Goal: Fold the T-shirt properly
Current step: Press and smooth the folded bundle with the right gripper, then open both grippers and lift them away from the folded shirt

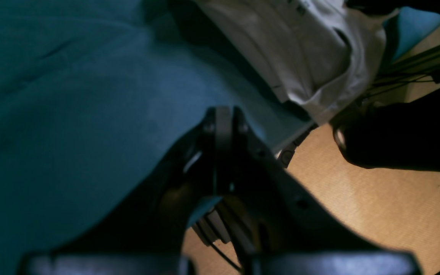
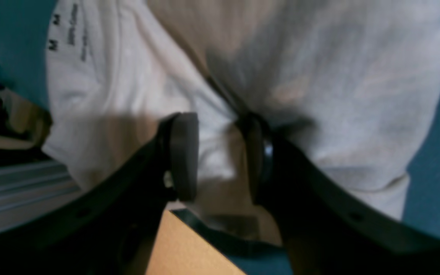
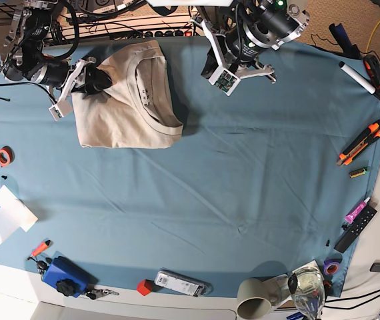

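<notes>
The beige T-shirt lies folded into a rough rectangle at the far left of the teal table cloth, collar and neck print facing up. In the right wrist view the shirt fills the frame. My right gripper is at the shirt's left edge, and its jaws are part open over the fabric. My left gripper is shut and empty over the cloth by the table's far edge, to the right of the shirt. In the base view the left gripper hangs beside the shirt's right side.
A red tape roll and a white paper cup lie at the left. A blue object, a grey cup and a glass are along the near edge. A marker, an orange knife and a remote are at the right.
</notes>
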{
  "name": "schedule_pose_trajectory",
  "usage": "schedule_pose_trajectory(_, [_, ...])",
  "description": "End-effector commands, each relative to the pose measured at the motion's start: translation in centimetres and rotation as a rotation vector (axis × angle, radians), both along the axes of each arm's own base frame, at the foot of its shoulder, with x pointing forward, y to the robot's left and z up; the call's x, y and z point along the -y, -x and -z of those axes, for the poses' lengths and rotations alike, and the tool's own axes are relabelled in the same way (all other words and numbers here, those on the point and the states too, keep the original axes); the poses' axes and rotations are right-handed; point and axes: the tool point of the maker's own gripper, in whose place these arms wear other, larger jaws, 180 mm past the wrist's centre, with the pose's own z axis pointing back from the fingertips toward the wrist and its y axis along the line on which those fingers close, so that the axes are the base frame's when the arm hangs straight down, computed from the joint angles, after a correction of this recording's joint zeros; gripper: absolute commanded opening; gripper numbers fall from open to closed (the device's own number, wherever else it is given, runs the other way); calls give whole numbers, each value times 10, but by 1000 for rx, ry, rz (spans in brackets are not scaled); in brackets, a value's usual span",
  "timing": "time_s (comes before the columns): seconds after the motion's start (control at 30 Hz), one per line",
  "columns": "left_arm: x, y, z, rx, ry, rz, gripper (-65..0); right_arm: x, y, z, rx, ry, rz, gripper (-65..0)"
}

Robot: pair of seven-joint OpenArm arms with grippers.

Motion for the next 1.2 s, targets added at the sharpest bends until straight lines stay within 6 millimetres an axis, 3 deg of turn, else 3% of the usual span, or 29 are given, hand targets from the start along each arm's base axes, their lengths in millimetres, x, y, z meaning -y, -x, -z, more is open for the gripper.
schedule_pose_trajectory(0.0, [-1,-6,-8,51,-3,-11,-650,13,1,-2,-13,66,-18,-431])
schedule_pose_trajectory(0.1, [-18,-16,-5,101,-108,-48,-650,3,-11,-28,73,19,-50,-431])
schedule_pose_trajectory(0.27, [-45,-37,-9,161,-210,-171,-650,1,-30,-74,242,92,-84,-431])
schedule_pose_trajectory(0.4, [-79,-50,-9,182,-277,-274,-650,13,-41,-116,389,196,-68,-431])
schedule_pose_trajectory(0.5, [-113,-56,-7,160,-286,-373,-650,32,-42,-133,437,268,-17,-431])
schedule_pose_trajectory(0.63, [-161,-50,-1,97,-278,-510,-650,57,-31,-137,426,312,55,-431])
schedule_pose_trajectory(0.73, [-183,-28,13,-24,-250,-579,-650,70,-17,-134,392,338,88,-431])
schedule_pose_trajectory(0.83, [-194,-2,25,-136,-247,-609,-650,74,-1,-124,339,345,98,-431])
schedule_pose_trajectory(1.0, [-212,38,39,-241,-319,-626,-650,62,31,-98,235,287,134,-431])
schedule_pose_trajectory(1.17, [-213,79,50,-354,-356,-611,-650,52,68,-73,116,258,179,-431])
